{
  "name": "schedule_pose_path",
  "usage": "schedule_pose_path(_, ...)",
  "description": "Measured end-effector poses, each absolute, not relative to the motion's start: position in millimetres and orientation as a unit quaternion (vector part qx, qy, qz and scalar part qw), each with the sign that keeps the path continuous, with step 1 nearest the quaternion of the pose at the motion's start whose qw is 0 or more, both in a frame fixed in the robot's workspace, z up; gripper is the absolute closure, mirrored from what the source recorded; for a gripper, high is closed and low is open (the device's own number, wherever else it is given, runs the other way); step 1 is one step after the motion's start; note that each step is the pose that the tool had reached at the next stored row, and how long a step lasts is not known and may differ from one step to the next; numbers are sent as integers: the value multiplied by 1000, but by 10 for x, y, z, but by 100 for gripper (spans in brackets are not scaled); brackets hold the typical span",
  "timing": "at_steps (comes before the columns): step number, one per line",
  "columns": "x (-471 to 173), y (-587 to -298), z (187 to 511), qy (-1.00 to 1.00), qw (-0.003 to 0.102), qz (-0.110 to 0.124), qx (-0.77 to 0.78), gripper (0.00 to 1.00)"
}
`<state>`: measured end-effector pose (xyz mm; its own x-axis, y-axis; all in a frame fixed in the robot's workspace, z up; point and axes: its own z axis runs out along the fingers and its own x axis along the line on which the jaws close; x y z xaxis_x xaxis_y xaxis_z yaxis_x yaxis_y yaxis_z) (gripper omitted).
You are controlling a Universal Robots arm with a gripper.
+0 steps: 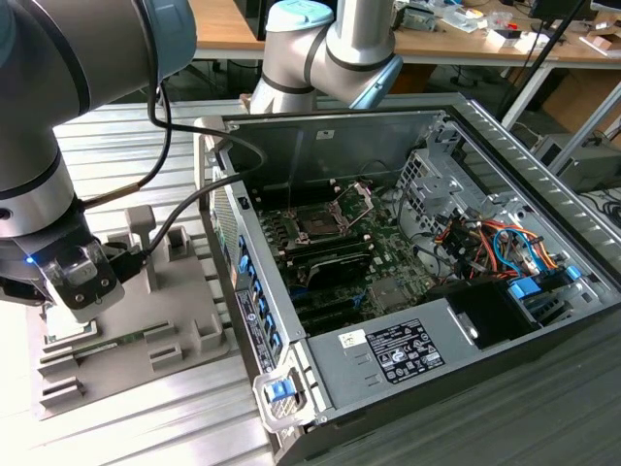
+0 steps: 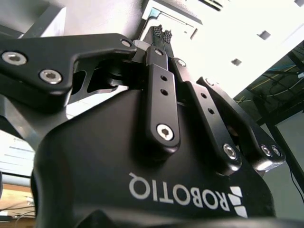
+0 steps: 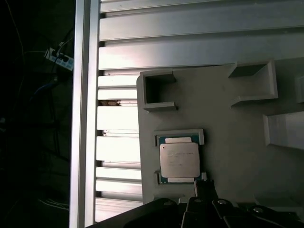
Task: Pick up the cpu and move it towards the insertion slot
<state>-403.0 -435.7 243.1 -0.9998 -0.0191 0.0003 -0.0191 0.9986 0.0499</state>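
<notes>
One silvery square cpu (image 3: 179, 160), green-edged, lies flat in the grey fixture plate (image 3: 228, 123) beside the closed, empty tool (image 2: 164, 33).

White capital lettering, a maker's name with a small emblem beside it, runs across the black body of the tool (image 2: 164, 32) in the second wrist view. In the exterior view, a white label (image 1: 406, 352) of dense dark print lies on the computer's grey power supply (image 1: 340, 377), with a smaller white sticker (image 1: 351, 339) just beside it; both are too small to read. Faint print lines cross the cpu (image 3: 179, 159), also unreadable.
</notes>
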Motion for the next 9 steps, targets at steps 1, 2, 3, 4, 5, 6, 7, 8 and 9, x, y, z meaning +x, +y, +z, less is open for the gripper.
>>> schedule_pose_path(1,-4030,-4357,2428,-1000,0,-25,10,89)
schedule_pose_path(2,-4030,-4357,2426,-1000,0,-25,10,89)
schedule_pose_path(3,-4031,-4357,2425,-1000,0,-25,10,89)
schedule_pose_path(4,-4031,-4357,2423,-1000,0,-25,10,89)
schedule_pose_path(5,-4031,-4357,2422,-1000,0,-25,10,89)
schedule_pose_path(6,-4031,-4357,2419,-1000,0,-25,10,89)
schedule_pose_path(7,-4032,-4357,2418,-1000,0,-25,10,89)
schedule_pose_path(8,-4032,-4357,2416,-1000,0,-25,10,89)
schedule_pose_path(9,-4032,-4357,2414,-1000,0,-25,10,89)
